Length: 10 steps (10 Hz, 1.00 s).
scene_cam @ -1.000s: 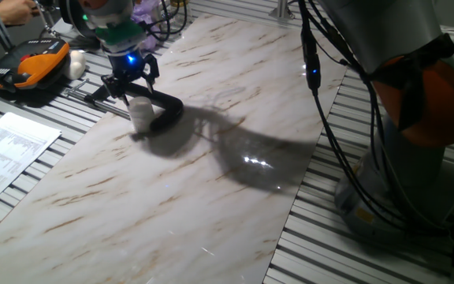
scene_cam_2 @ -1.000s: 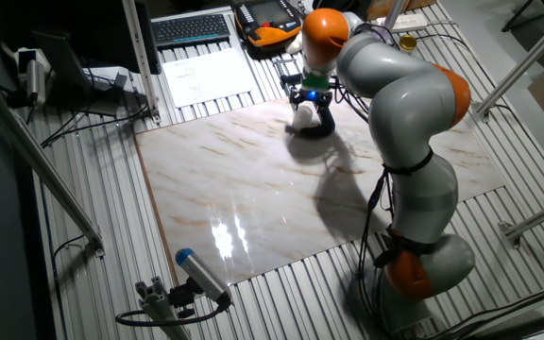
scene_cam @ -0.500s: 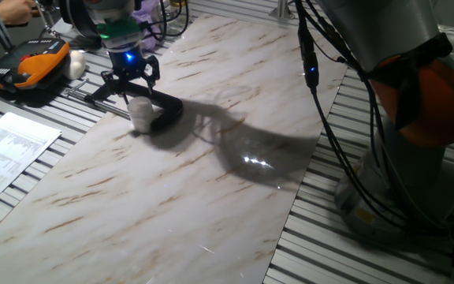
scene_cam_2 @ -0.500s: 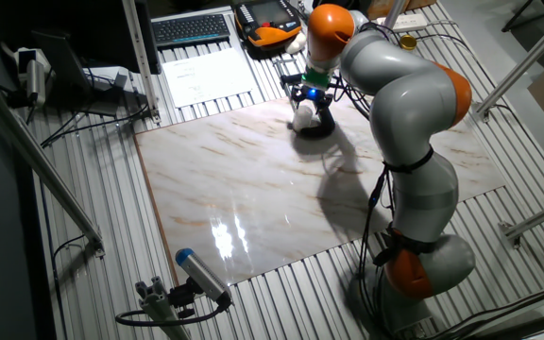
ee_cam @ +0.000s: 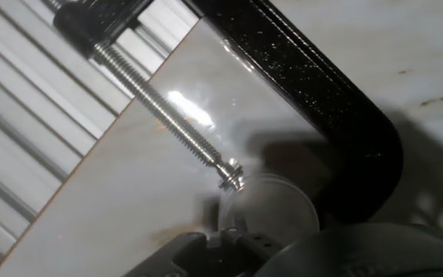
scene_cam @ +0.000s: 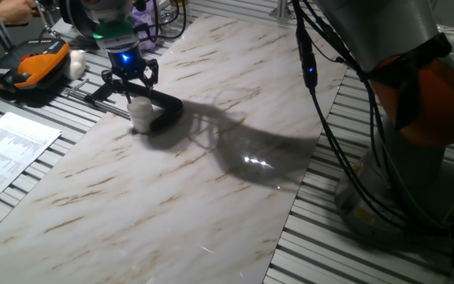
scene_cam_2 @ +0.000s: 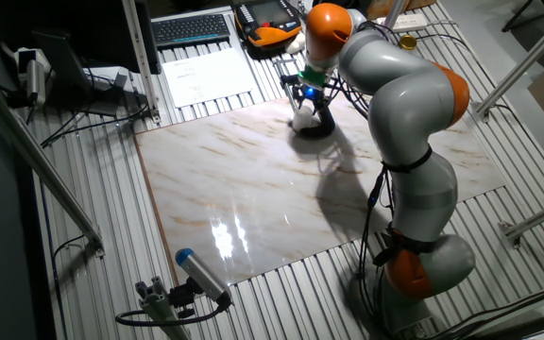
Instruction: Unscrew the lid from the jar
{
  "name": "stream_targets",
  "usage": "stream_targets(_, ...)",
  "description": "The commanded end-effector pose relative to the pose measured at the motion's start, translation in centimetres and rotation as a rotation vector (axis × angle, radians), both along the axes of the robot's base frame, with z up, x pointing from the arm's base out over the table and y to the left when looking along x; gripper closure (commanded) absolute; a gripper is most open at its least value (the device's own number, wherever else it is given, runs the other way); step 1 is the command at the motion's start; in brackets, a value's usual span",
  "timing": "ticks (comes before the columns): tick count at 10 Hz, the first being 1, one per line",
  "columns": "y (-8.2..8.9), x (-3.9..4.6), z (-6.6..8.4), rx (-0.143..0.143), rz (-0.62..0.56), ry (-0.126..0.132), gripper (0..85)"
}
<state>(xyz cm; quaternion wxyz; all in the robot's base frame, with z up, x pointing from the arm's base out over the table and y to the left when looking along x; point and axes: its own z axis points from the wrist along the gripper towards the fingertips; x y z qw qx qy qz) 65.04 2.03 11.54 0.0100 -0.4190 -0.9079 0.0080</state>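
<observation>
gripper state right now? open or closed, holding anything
Gripper: partly open; it hangs right above the jar, which sits in a black clamp.

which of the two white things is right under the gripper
The jar, set in the black clamp on the marble, sits right below the gripper. The other white lump lies off the marble, beside the orange device.

The arm (scene_cam_2: 399,104) has rounded silver-grey link housings with orange joint bands. Black cables (scene_cam: 315,79) run along the links. The wrist carries a green ring and a blue indicator light (scene_cam: 127,57). The gripper (scene_cam: 130,79) is black.
</observation>
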Motion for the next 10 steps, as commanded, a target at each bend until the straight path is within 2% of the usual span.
stream_targets(1, 0.02, -0.01, -0.01, 0.002, -1.196, 0.0, 34.0)
stream_targets(4, 0.01, -0.06, -0.06, 0.014, -1.186, -0.003, 34.0)
stream_targets(5, 0.03, -0.08, -0.09, 0.016, -1.193, -0.002, 17.0)
stream_targets(8, 0.04, -0.12, -0.17, 0.039, -1.213, 0.009, 17.0)
stream_targets(9, 0.06, -0.14, -0.17, 0.041, -1.22, 0.012, 0.0)
stream_targets(10, 0.06, -0.14, -0.17, 0.04, -1.23, 0.012, 0.0)
